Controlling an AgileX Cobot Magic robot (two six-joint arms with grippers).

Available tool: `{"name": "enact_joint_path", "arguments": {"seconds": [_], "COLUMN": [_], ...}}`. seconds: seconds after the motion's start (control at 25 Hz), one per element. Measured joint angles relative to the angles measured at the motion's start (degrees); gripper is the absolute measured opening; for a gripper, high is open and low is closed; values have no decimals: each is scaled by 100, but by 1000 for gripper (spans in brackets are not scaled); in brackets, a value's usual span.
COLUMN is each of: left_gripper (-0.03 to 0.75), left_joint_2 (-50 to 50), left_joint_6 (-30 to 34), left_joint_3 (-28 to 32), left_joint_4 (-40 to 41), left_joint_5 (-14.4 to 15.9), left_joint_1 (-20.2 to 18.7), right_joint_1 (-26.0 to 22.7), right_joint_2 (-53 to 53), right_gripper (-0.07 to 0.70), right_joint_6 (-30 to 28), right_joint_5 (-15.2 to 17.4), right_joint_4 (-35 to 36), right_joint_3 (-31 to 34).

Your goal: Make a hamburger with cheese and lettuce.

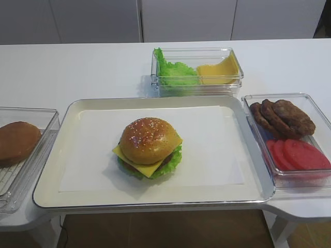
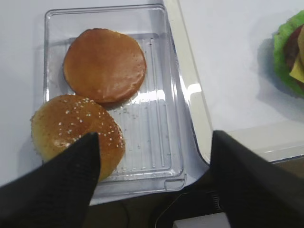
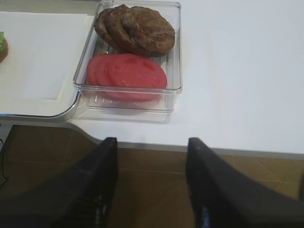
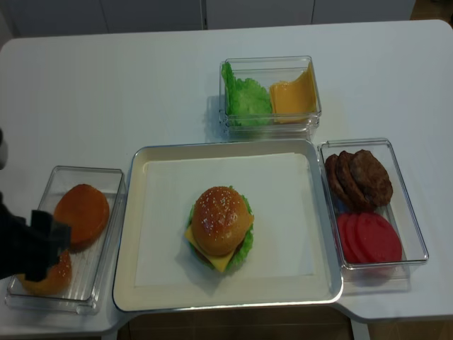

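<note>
White table [image 4: 106, 85] throughout. Far left: left tool [image 2: 154, 175] spread apart, empty, above the bun tray [image 4: 42, 301]. Frame centre: hamburger [image 4: 219, 228] assembled, lettuce [image 1: 175, 159] and cheese [image 1: 147, 168] under the sesame top. Lower right: right tool [image 3: 152, 178] apart, empty. Seemingly finished; next, arms only need to keep clear.

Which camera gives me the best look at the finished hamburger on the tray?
The exterior high view: the hamburger sits close and unblocked, showing seeded bun, cheese corners and lettuce rim. The realsense view shows it whole but from higher up. The left wrist view catches only its edge at the right border, the right wrist view only a sliver at the left border.
</note>
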Motion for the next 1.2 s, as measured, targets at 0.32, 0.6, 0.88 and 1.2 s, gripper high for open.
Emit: {"name": "enact_joint_path", "arguments": {"seconds": [0.32, 0.6, 0.88, 1.2], "left_gripper": [530, 517, 509, 508], "left_joint_2": [-801, -1692, -2733, -3638], "left_joint_6": [-46, -123, -297, -320], "left_joint_3": [12, 557, 1078, 1078], "left_joint_4": [343, 357, 357, 357], "left_joint_5": [559, 826, 1042, 1120], "left_joint_1": [0, 0, 0, 0], "right_joint_1": [0, 0, 0, 0], "right_joint_2": [0, 0, 0, 0], "right_gripper": [371, 371, 371, 371], "right_joint_6": [0, 0, 0, 0], "right_joint_5": [0, 0, 0, 0], "right_joint_4": [0, 0, 0, 0], "right_joint_3": [0, 0, 0, 0]}}
